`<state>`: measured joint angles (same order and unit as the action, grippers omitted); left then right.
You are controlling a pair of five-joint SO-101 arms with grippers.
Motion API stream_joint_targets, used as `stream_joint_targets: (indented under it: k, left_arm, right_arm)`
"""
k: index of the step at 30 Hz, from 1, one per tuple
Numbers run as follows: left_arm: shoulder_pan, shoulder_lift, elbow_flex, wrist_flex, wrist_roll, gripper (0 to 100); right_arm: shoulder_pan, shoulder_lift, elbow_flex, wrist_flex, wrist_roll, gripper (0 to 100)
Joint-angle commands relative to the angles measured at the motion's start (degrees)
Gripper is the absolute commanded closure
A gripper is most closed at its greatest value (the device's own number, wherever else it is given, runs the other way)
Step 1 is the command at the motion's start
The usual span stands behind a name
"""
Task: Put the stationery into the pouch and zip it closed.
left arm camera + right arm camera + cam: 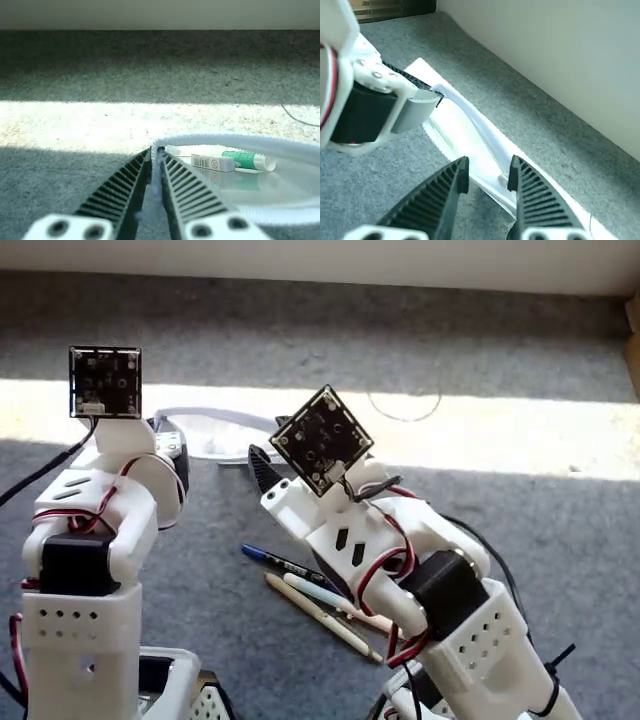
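A clear pouch [280, 185] with a white zip edge lies on the grey carpet, also seen in the high view as the pouch [215, 435]. Inside it are a white eraser [213, 162] and a green-and-white tube [247, 159]. My left gripper [156, 150] is shut on the pouch's end, and the right wrist view shows that left gripper [436, 95] pinching the corner. My right gripper [487, 176] hangs open just above the pouch's zip edge [485, 132], touching nothing. A blue pen [275, 560], a pale pen [318, 592] and a cream pencil [320, 616] lie on the carpet by the right arm's base.
A band of sunlight crosses the carpet [500, 435] behind the arms. A thin wire loop [405, 408] lies in it. A white wall [560, 55] runs close behind the pouch. Open carpet lies to the right.
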<state>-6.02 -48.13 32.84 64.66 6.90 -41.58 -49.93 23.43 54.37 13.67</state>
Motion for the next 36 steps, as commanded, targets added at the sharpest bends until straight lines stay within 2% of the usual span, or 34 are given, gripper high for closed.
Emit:
stream_joint_targets:
  k: [1, 7, 12, 19, 26, 30, 36]
  left_arm:
    - [-1.2, 1.9, 1.4, 0.1, 0.8, 99]
    - [-2.0, 1.9, 2.5, -0.1, 0.9, 99]
    - [-2.4, 1.9, 2.6, -0.1, 0.9, 99]
    - [-2.4, 1.9, 2.6, -0.1, 0.9, 99]
    - [-2.6, 1.9, 2.6, -0.1, 1.0, 99]
    - [-6.3, 1.9, 2.5, -0.1, 5.0, 99]
    - [-9.4, 1.9, 2.2, -0.1, 5.4, 99]
  right_arm:
    - [-0.1, -1.5, -5.7, 3.0, 0.1, 87.2]
    - [-0.4, -2.1, -6.2, 10.2, 0.0, 87.2]
    - [-0.4, -2.1, -6.0, 18.7, -5.2, 87.2]
    - [-0.4, -2.1, -5.8, 25.2, -10.4, 87.2]
    - [-0.5, -1.6, -5.6, 31.1, -10.5, 87.2]
    - [-0.5, -1.8, -0.6, 28.7, -10.4, 87.2]
    - [-0.5, -2.0, 11.3, 18.3, -10.4, 86.9]
